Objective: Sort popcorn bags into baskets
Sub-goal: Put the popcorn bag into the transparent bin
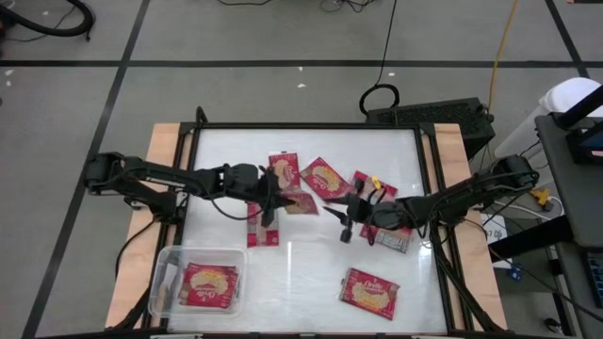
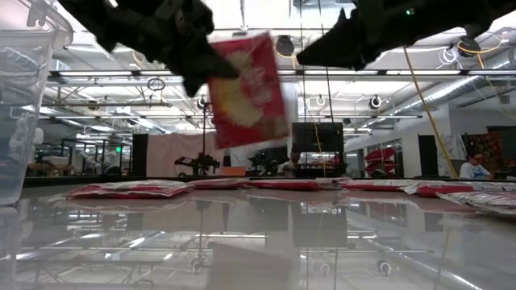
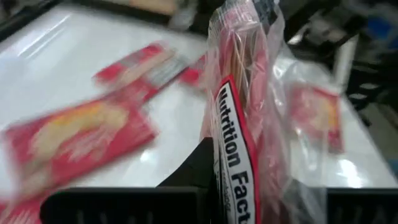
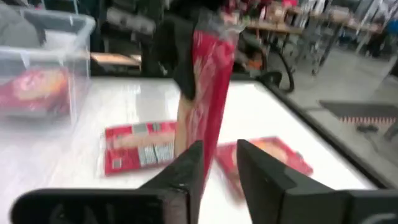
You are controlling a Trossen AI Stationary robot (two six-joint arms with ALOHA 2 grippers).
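My left gripper [image 1: 275, 195] is shut on one red popcorn bag [image 2: 246, 89], which hangs in the air over the middle of the table. My right gripper [image 4: 219, 168] faces that bag from the table's right side. Its fingers stand apart, a short way off the bag [image 4: 208, 81] and with nothing between them. One more bag [image 1: 209, 284] lies flat in the clear tub [image 1: 165, 256] at the near left. Several other bags lie flat on the white table, among them one at the near right [image 1: 369, 290] and one [image 1: 264, 231] below the left gripper. My left gripper pinches the bag between its two fingers at its left edge near the upper corner [image 2: 216, 64], coming from the table's left and slanting a little down. In the wrist view the bag stands edge-on, its printed back panel [image 3: 231, 155] beside one finger [image 3: 198, 167]. The bag is tilted and clear of the table.
Bags lie in a loose row across the far middle [image 1: 283, 169] [image 1: 325, 176] [image 1: 367, 184], and one [image 1: 396, 240] under the right arm. The table has raised dark rails [image 1: 429, 188] along its sides. Bare white surface [image 1: 292, 282] lies between the tub and the near-right bag.
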